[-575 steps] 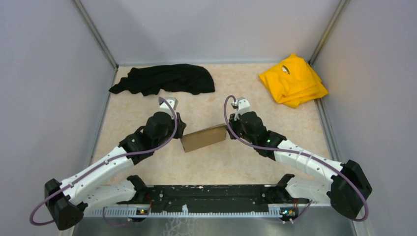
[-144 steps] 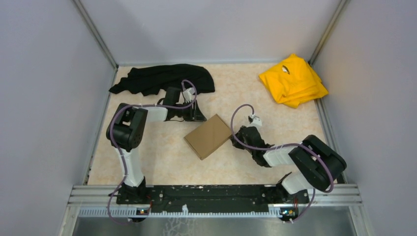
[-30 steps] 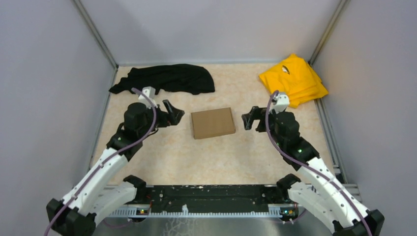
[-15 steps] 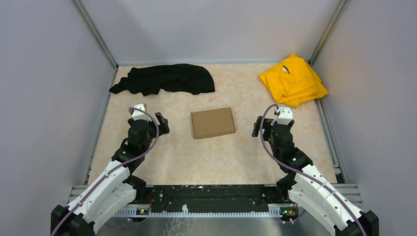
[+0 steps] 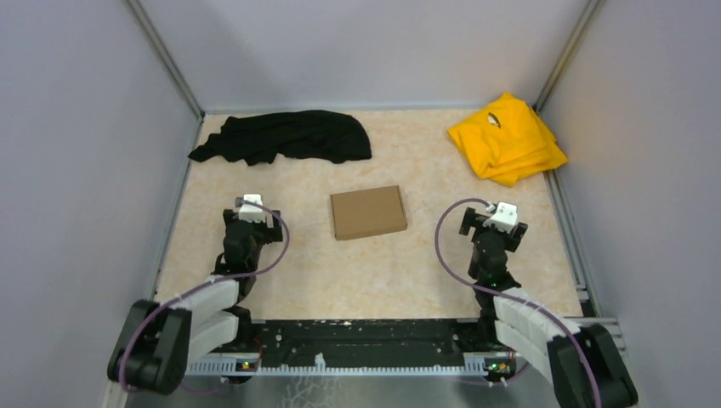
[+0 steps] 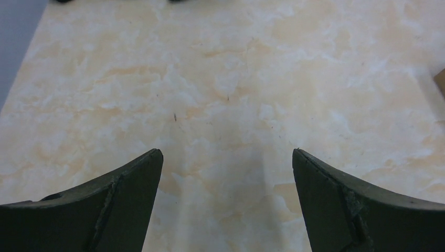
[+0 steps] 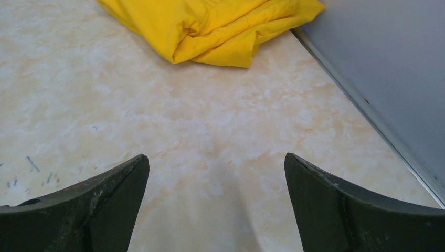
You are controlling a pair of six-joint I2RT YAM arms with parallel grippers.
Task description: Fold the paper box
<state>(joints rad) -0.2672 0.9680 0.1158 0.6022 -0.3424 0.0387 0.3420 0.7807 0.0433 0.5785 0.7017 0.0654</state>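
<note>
Your paper box (image 5: 368,212) lies flat and closed in the middle of the table (image 5: 383,272), between the two arms and well apart from both. You've got the left gripper (image 6: 225,155) and right gripper (image 7: 216,157) both spread wide, gripping nothing.

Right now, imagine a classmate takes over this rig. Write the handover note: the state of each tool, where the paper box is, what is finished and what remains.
Tools: the left tool is open and empty over the bare table. The right tool is open and empty, facing the yellow cloth.
Box: the paper box lies flat mid-table between the arms, touching neither tool.
Done: it appears closed into a shallow box.
Left: probably nothing, but check the flaps; these views cannot confirm they are tucked.
</note>
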